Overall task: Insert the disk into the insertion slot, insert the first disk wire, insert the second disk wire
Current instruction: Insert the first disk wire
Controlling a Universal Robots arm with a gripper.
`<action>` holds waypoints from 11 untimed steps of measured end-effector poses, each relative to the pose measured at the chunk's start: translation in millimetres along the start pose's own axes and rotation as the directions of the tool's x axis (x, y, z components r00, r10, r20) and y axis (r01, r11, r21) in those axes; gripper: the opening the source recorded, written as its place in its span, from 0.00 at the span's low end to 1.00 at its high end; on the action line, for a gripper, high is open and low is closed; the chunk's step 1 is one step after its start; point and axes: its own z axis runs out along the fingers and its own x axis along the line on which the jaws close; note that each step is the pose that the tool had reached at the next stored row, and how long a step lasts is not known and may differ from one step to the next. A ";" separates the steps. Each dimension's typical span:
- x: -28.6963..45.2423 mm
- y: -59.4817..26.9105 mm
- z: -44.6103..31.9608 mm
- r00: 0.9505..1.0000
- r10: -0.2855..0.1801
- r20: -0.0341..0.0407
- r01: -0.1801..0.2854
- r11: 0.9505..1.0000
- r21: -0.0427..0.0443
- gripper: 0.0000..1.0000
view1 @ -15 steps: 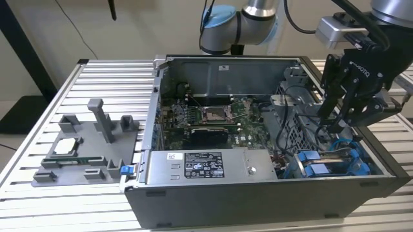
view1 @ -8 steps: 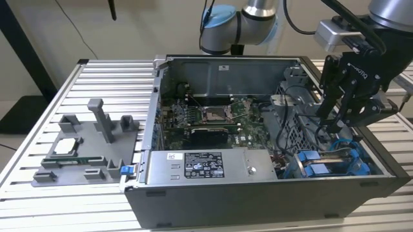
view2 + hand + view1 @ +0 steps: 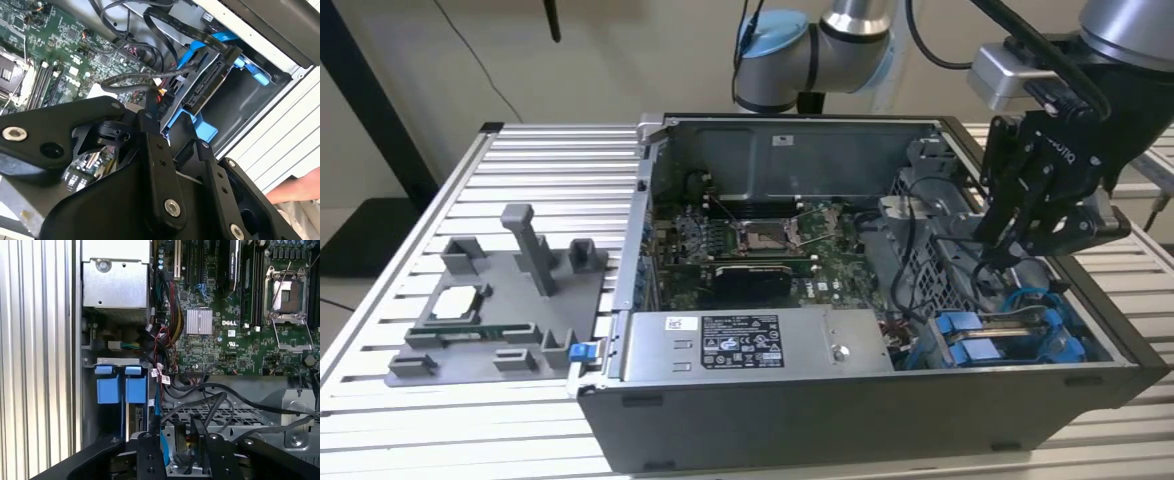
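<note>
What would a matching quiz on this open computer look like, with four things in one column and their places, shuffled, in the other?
Things:
1. power supply box
2. disk
3. parts tray
4. gripper

Places:
A. on the slatted table, outside the case, at the exterior view's left
B. between blue rails in the bay
C. along the case's near wall in the exterior view, white label up
D. at the case's end on the exterior view's right, over the black cables

Pairs: 1-C, 2-B, 3-A, 4-D
</note>
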 end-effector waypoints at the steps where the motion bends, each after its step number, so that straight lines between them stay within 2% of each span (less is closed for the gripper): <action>1: 0.0 -0.1 0.1 1.000 -0.001 0.001 0.001 1.000 0.001 1.00; 11: -0.1 -0.4 -3.1 1.000 -0.022 0.001 0.022 1.000 0.001 1.00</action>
